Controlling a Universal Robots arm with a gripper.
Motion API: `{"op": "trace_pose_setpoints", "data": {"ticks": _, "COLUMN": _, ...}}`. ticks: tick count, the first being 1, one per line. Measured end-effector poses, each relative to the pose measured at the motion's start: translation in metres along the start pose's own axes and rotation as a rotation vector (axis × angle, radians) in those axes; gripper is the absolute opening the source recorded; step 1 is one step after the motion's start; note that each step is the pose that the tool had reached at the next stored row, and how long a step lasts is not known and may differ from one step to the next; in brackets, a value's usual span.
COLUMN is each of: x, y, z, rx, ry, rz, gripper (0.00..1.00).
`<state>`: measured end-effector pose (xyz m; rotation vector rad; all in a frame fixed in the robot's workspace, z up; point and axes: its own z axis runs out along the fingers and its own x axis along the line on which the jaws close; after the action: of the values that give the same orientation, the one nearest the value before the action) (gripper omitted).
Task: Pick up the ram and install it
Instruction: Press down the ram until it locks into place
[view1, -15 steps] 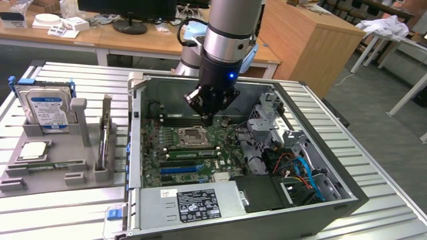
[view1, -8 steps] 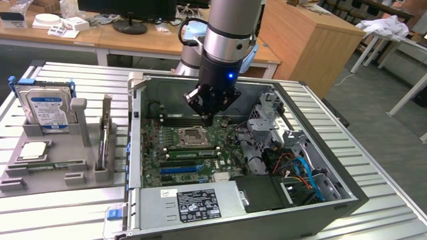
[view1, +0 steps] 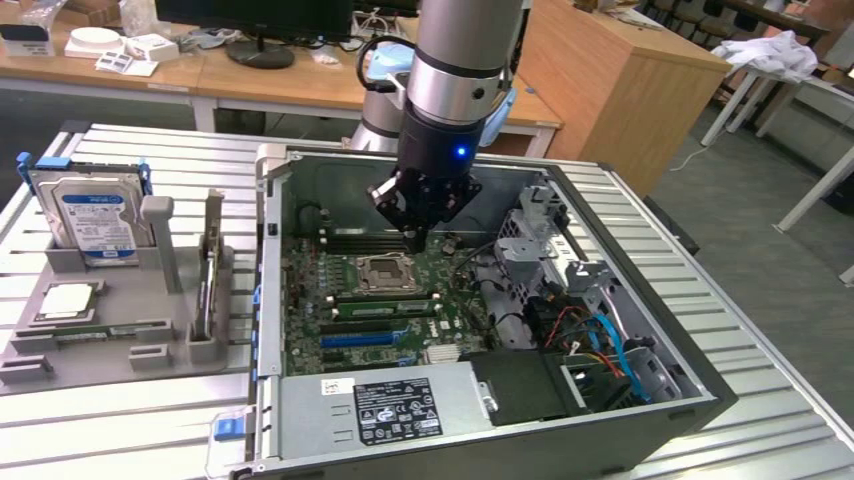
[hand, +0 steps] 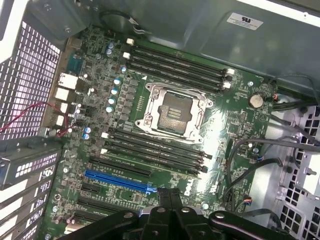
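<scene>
Ram (view1: 211, 272): one stick, on edge in the grey holder (view1: 80, 362) at the exterior view's left, well apart from the gripper (view1: 415, 244). One open PC case (view1: 694, 385), one motherboard (hand: 235, 120), two banks of memory slots (hand: 155, 150). The single gripper hangs above the one CPU socket (hand: 172, 111), fingers (hand: 164, 199) pressed together and holding nothing.

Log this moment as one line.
gripper: shut, empty, above motherboard | CPU socket: empty | one green stick sits in slot beside socket

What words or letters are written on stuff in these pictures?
"DELL": white letters on the green motherboard, near its edge in the wrist view.
White sticker on the grey metal case wall: print too small to read.
Blue-and-white label on the silver hard drive: blurred, unreadable.
Black-and-white label on the grey power supply box: too small to read.
</scene>
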<state>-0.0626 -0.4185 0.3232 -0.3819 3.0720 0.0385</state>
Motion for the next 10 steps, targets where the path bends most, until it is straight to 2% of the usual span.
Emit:
{"op": "trace_pose_setpoints", "data": {"ticks": 7, "x": 0.0000, "y": 0.0000, "z": 0.0000, "rx": 0.0029, "ry": -0.0006, "rz": 0.061, "gripper": 0.11}}
{"op": "trace_pose_setpoints", "data": {"ticks": 10, "x": 0.0000, "y": 0.0001, "z": 0.0001, "rx": 0.0007, "ry": 0.0010, "rz": 0.082, "gripper": 0.11}}
